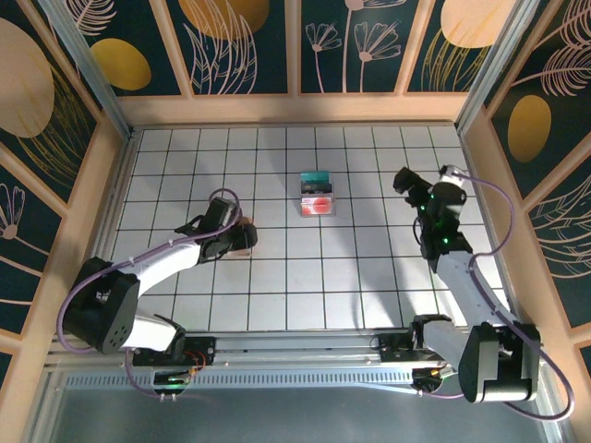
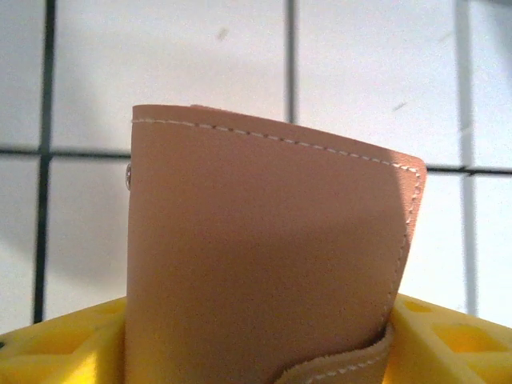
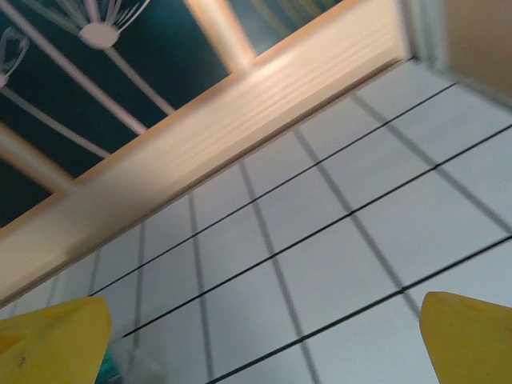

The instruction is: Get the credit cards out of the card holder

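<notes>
Near: my left fingers [image 2: 56, 344] flanked the tan card holder [image 2: 264, 256]; I could not tell whether they gripped it. Mid-desk [image 1: 305, 277]: teal card [image 1: 318, 177] and red-spotted card [image 1: 317, 205], out. Beyond: my right fingers [image 3: 52, 336], apart. Step: securing the holder. Next: a firm pinch.

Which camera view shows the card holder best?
The left wrist view: the tan card holder sits large and close, stitching clear, standing between the yellow fingers of the left gripper. The top external view gives a small tan sliver at that gripper, mostly hidden by it.
</notes>
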Motion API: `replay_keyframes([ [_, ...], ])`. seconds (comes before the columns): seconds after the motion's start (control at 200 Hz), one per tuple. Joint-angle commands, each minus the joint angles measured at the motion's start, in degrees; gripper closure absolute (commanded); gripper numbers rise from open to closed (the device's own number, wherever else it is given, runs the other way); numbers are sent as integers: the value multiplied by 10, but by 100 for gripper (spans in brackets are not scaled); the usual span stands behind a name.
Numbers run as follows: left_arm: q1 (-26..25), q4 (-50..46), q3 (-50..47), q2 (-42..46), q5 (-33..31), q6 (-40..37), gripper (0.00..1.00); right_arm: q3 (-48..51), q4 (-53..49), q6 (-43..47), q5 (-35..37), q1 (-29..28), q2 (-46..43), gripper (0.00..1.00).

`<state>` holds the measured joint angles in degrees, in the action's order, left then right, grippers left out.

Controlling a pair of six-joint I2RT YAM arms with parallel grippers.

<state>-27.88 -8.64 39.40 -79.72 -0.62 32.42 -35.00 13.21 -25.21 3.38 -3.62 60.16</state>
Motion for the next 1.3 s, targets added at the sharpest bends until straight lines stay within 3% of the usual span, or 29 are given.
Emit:
replay_keyframes([
  [0.0,-2,115,-10,26,52,-46,34,-56,-74,-31,-86,-37,34,1],
  [0.135,-5,189,-16,41,100,-94,34,-120,-93,-62,-199,-82,98,1],
  [0.24,-19,235,-18,51,125,-139,34,-178,-97,-72,-300,-118,155,8],
  [0.35,-40,279,-22,57,126,-180,34,-244,-119,-54,-353,-170,203,11],
  [0.656,-51,381,-8,31,153,-175,35,-330,-168,-4,-365,-269,274,13],
  [1.296,-51,379,8,26,165,-161,35,-340,-142,-3,-381,-315,327,29],
])
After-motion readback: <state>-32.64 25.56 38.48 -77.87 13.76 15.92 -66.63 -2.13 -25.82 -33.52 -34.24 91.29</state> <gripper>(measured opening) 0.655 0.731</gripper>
